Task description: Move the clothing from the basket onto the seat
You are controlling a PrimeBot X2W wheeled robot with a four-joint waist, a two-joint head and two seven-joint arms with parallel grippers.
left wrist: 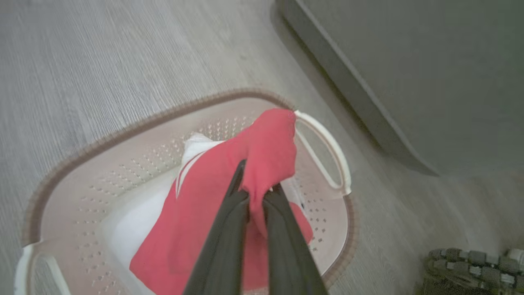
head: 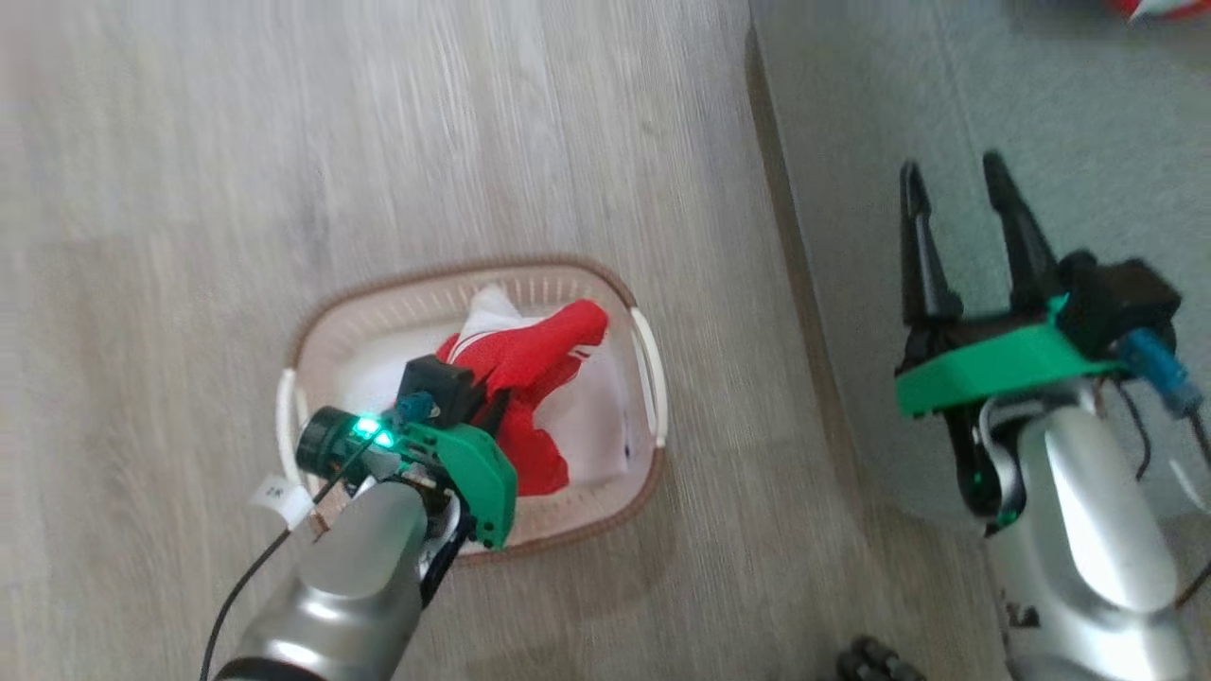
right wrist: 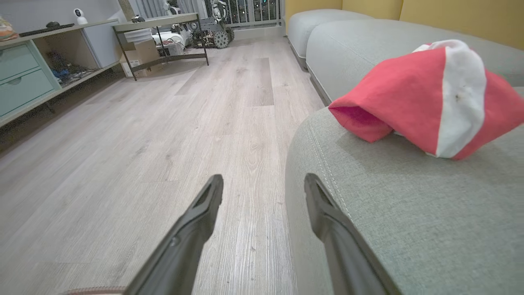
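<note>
The oval cream basket [head: 454, 270] with a brown rim stands on the wood floor, left of the grey-green seat [head: 1041, 142]. A red garment with white stripes [head: 535, 355] bunches up out of the basket's white liner. My left gripper [left wrist: 256, 184] is shut on a fold of this clothing [left wrist: 270, 143], just above the basket [left wrist: 123, 164]. My right gripper [head: 951, 168] hovers open and empty over the seat's front edge. In the right wrist view its fingers [right wrist: 263, 178] straddle the seat's rounded edge [right wrist: 409, 213]. A second red and white garment [right wrist: 409, 94] lies on the seat.
The seat's edge runs close along the basket's right handle [left wrist: 327, 151]. A small wheeled thing [left wrist: 470, 262] sits on the floor near the seat corner. Far across the open floor stand a low shelf with teal drawers [right wrist: 24, 73] and a metal-legged table [right wrist: 159, 24].
</note>
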